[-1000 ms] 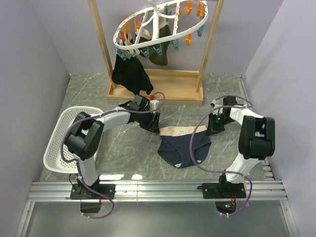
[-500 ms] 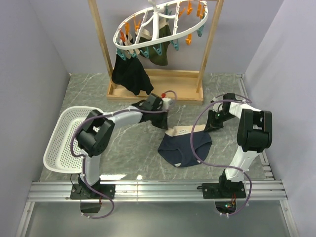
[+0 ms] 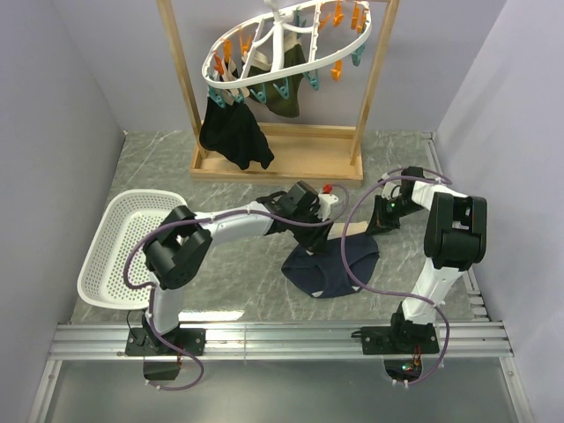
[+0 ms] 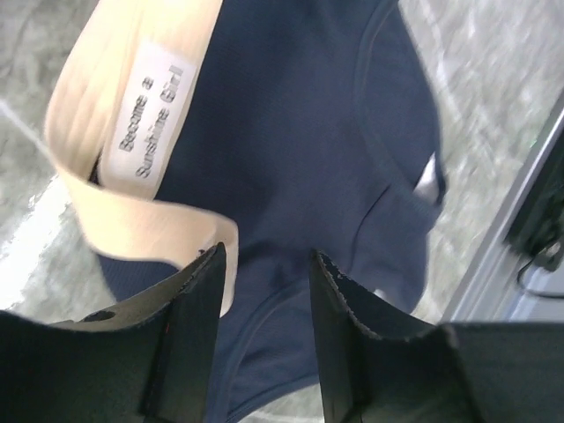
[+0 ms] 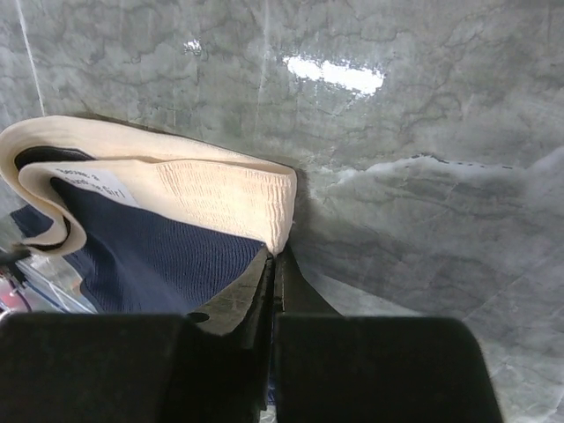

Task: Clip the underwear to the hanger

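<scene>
The left fingers (image 3: 311,227) are now hovering directly over the underwear (image 3: 339,264), having swung across from the edge of it a second ago. In their wrist view the left fingers (image 4: 189,308) are standing apart, with navy cloth (image 4: 291,132) showing in the gap between them and the beige waistband curling up just beside one tip; nothing is being gripped there yet. The right fingers (image 3: 374,226) are staying at the other end of the waistband, and their wrist view is showing them pressed together (image 5: 264,295), the folded beige edge (image 5: 203,194) sitting right at their tips, so they appear to be pinching it. The waistband, lying flat a second ago, is now bunching and rising off the table (image 3: 238,273) in a loop. The rest of the underwear is lying on the table beneath and between both sets of fingers, well apart from the hanger (image 3: 278,35), which is hanging on the wooden stand (image 3: 181,88) far beyond them. By my reading, the pick-up is only getting under way: the left fingers need to close on the raised band before any lifting toward the hanger.
</scene>
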Controlling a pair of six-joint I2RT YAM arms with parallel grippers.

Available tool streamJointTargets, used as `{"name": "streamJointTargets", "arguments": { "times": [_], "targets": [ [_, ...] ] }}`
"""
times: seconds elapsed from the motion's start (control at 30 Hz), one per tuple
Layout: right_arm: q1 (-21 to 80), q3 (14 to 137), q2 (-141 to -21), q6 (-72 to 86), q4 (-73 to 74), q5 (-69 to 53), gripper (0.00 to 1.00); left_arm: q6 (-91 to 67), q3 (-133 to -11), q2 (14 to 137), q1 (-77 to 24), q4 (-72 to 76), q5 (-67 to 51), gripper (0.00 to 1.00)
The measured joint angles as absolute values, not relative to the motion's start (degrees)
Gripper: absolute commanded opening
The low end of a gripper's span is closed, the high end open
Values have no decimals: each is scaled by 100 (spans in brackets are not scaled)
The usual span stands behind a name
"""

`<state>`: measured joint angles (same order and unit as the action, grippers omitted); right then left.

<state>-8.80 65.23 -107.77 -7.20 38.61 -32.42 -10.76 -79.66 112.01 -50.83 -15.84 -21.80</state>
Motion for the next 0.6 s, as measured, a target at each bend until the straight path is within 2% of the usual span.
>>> {"name": "streamJointTargets", "arguments": {
  "times": [0.27,0.6],
  "targets": [
    [-880,6514,-10777,-843,3861,-3315,0,-403,-7891,10763,-4678,-1841,-2104,47],
    [-884,6512,-10777,-952,3868,-3358,0,-574,-7719,10840,-3839,-1621,-2294,49]
  ]
}}
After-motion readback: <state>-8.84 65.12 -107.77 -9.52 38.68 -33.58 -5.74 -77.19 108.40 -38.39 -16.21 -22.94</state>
